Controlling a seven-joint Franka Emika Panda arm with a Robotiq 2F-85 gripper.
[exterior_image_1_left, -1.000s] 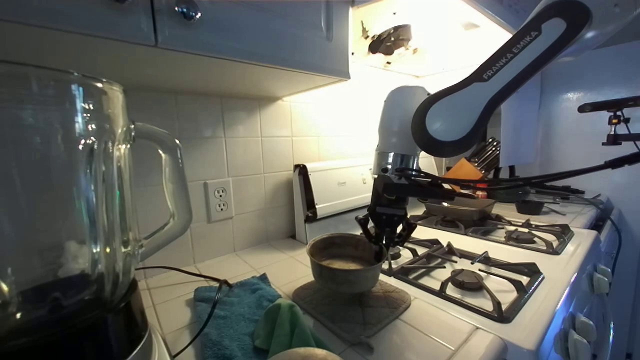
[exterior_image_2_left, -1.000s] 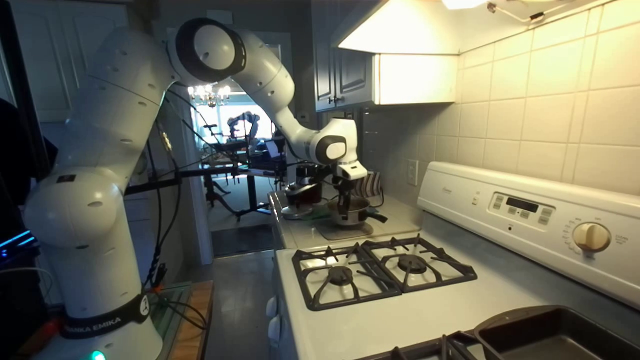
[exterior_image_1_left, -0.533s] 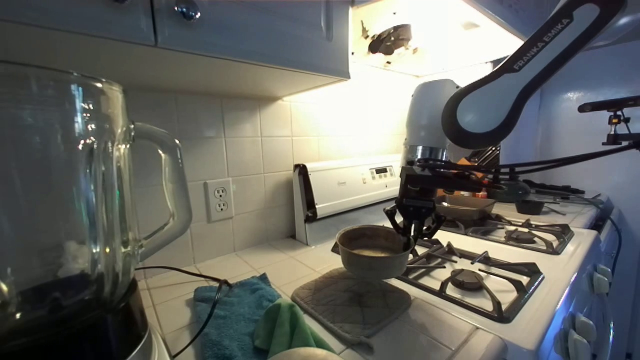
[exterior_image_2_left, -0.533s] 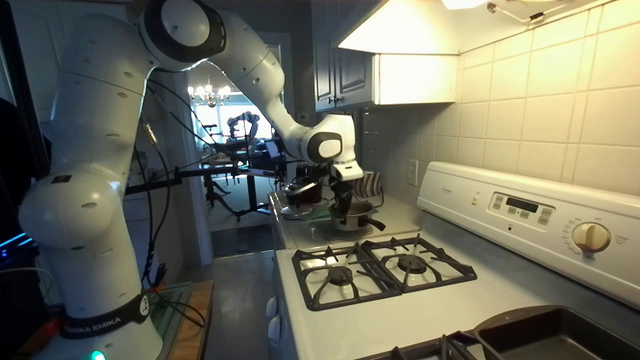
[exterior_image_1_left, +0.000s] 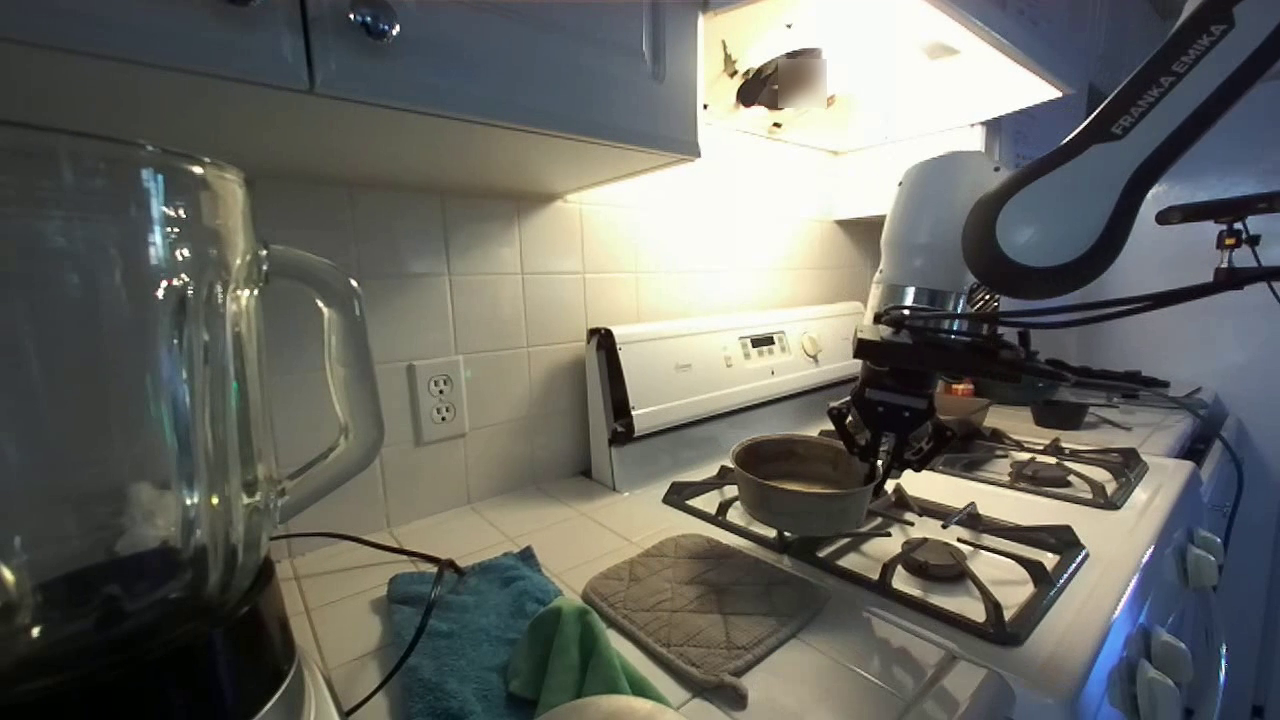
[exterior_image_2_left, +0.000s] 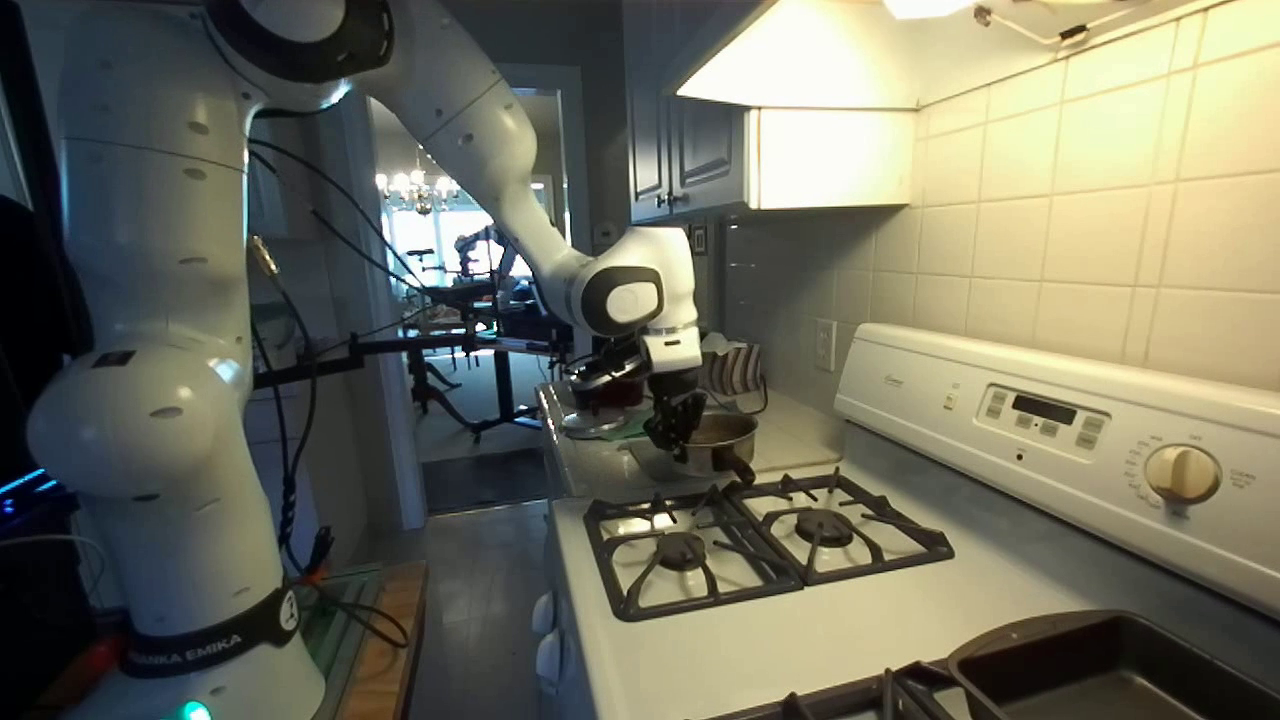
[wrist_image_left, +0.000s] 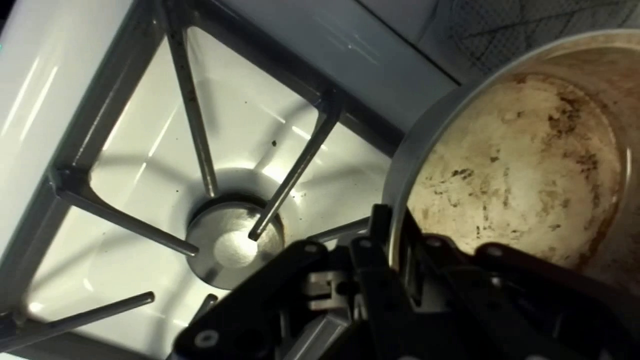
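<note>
A worn metal pot (exterior_image_1_left: 803, 505) is at the near side of the stove, over the edge of a burner grate (exterior_image_1_left: 930, 570). My gripper (wrist_image_left: 392, 220) is shut on the pot's rim, one finger inside the wall and one outside. In the wrist view the stained inside of the pot (wrist_image_left: 520, 175) fills the right, with nothing loose in it. A dark handle (exterior_image_2_left: 738, 465) sticks out from the pot in an exterior view. Whether the pot's base touches the grate I cannot tell. The quilted grey potholder (exterior_image_1_left: 705, 600) lies bare on the tiled counter.
A blue towel (exterior_image_1_left: 470, 630) and a green cloth (exterior_image_1_left: 575, 655) lie beside the potholder. A glass blender (exterior_image_1_left: 130, 380) stands close to the camera. Farther along the stove sits a dark baking pan (exterior_image_2_left: 1110, 670). The control panel (exterior_image_2_left: 1050, 430) rises along the stove's back.
The gripper has carried the pot off the potholder toward the stove, rightward in an exterior view. The potholder has come fully into sight. The grip on the rim looks the same.
</note>
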